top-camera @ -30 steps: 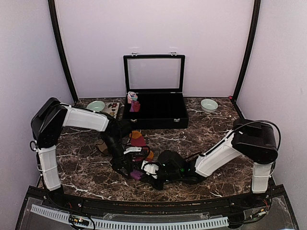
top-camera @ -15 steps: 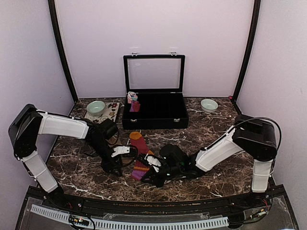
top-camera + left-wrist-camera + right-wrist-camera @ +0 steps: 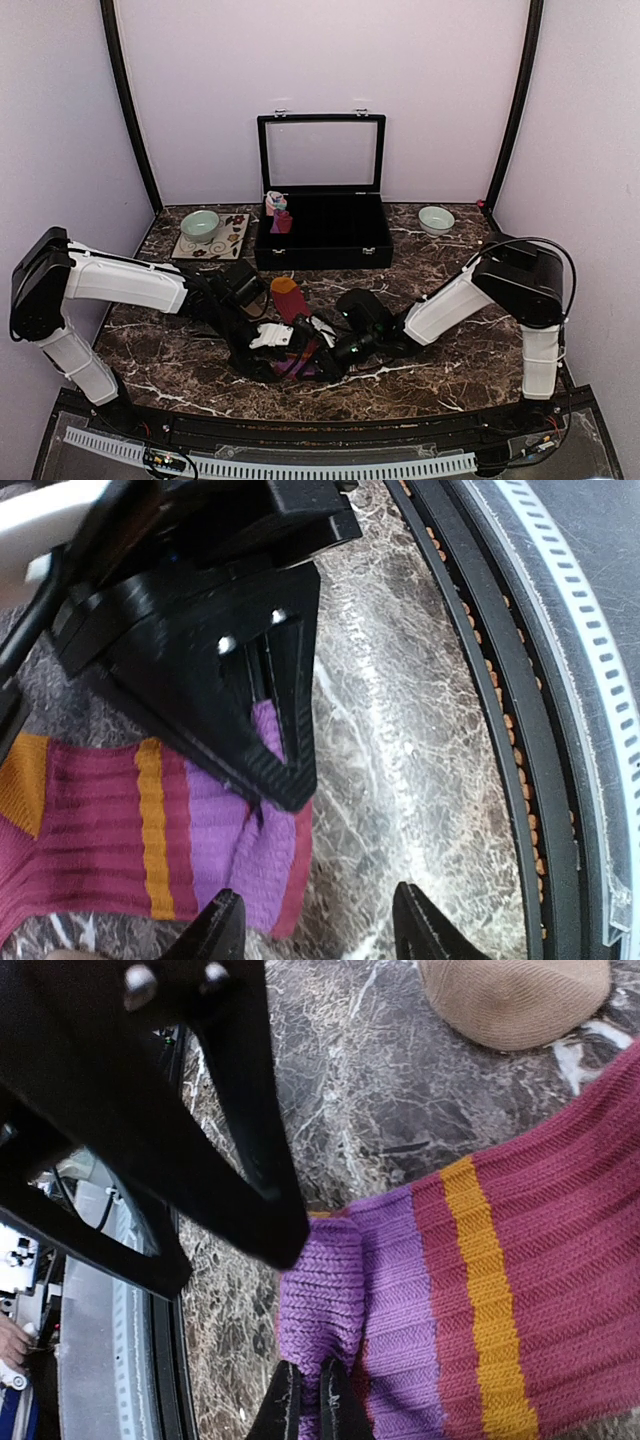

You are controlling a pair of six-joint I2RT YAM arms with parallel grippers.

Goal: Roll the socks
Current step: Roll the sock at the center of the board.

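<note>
The red-maroon sock (image 3: 291, 303) lies on the table with its orange toe pointing away and its purple-orange striped cuff (image 3: 240, 840) nearest the front edge. My right gripper (image 3: 305, 1400) is shut on a raised fold of the purple cuff (image 3: 320, 1290). My left gripper (image 3: 320, 930) hovers open at the cuff's end, one fingertip over the purple fabric and the other over bare marble. In the top view the left gripper (image 3: 283, 358) and right gripper (image 3: 310, 358) meet over the cuff. A tan sock bundle (image 3: 510, 1000) lies just left of the red sock.
A black case (image 3: 320, 240) with its lid up stands at the back, a pink and light-blue bundle (image 3: 275, 205) in its left corner. Two pale green bowls (image 3: 200, 223) (image 3: 435, 218) flank it. A patterned mat (image 3: 218, 238) lies back left. The table's front rail (image 3: 560, 680) runs close by.
My left arm has kept its gripper close to the cuff beside the right gripper, its jaws narrowing. The right gripper has kept hold of the cuff and the sock now lies stretched out.
</note>
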